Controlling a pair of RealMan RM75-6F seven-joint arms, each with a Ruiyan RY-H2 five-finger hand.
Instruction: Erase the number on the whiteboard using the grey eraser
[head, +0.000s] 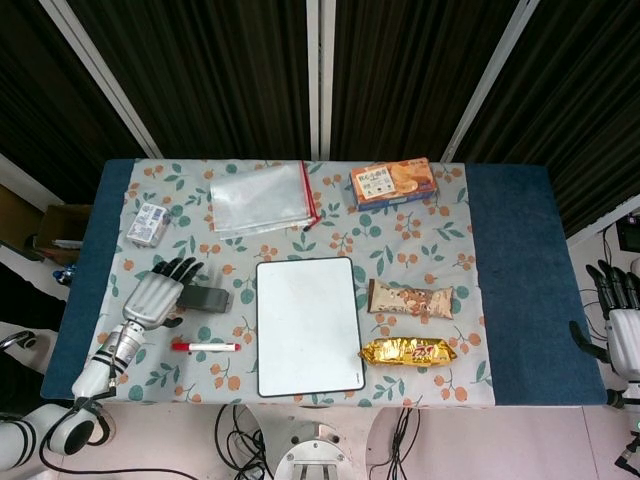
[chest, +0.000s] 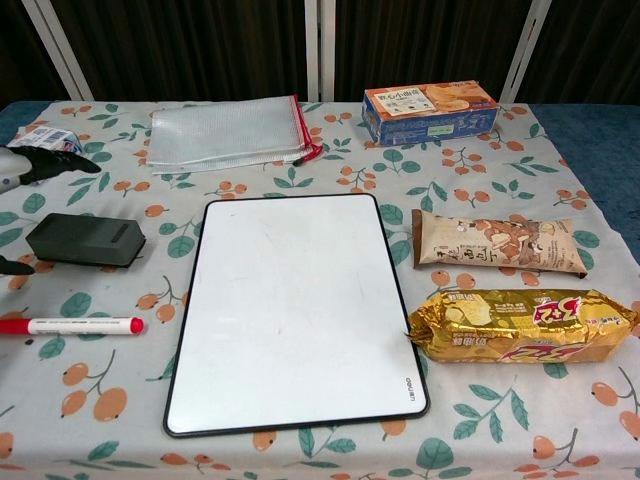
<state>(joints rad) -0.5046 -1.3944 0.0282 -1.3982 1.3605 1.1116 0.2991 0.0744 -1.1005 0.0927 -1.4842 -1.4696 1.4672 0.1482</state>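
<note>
The grey eraser (head: 204, 299) (chest: 85, 240) lies flat on the floral tablecloth, just left of the whiteboard (head: 308, 325) (chest: 296, 308). The board's white face shows no writing. My left hand (head: 157, 297) is open with fingers spread, drawn back to the left of the eraser and apart from it; in the chest view only its fingertips (chest: 45, 165) show at the left edge. My right hand (head: 620, 320) hangs open off the table's right side, far from the board.
A red-capped marker (head: 205, 347) (chest: 70, 326) lies below the eraser. Two snack packets (head: 410, 299) (head: 407, 352) lie right of the board. A mesh zip pouch (head: 262, 198), a biscuit box (head: 394, 183) and a small carton (head: 149, 224) sit along the back.
</note>
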